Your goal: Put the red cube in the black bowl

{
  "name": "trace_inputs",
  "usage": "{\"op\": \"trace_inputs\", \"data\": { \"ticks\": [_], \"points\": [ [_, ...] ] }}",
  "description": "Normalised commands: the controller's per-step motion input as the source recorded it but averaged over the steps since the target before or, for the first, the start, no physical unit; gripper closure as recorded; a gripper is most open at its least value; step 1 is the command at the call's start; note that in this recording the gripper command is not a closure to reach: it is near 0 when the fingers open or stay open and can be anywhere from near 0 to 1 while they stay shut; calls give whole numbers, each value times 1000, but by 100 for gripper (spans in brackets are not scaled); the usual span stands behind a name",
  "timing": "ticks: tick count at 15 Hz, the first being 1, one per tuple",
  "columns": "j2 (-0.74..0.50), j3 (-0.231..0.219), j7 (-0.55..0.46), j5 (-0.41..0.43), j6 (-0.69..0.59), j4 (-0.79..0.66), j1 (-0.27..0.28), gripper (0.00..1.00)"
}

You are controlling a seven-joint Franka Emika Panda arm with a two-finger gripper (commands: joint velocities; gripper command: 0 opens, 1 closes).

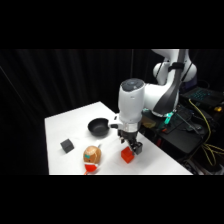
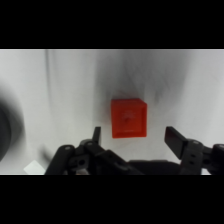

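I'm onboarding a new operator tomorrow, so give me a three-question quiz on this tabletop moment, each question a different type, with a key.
1. True or false: the red cube already lies in the black bowl.
2. Multiple choice: the gripper is (A) shut on the cube, (B) open with the cube on the table between its fingers, (C) over the grey cube.
3. Fill in: the egg-shaped toy stands between the grey cube and the ____ cube.

Key: 1 false; 2 B; 3 red.
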Motion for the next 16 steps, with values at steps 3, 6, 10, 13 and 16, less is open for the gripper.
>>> {"op": "trace_inputs", "data": {
  "ticks": [3,6,10,13,16],
  "points": [
    [153,-39,6,91,232,79,46,0],
    [134,-72,36,80,234,44,78,0],
    [140,-48,-14,134,201,42,78,0],
    [89,-68,-14,133,168,41,91,100],
    [-33,-96,14,107,78,5,114,100]
  ]
}}
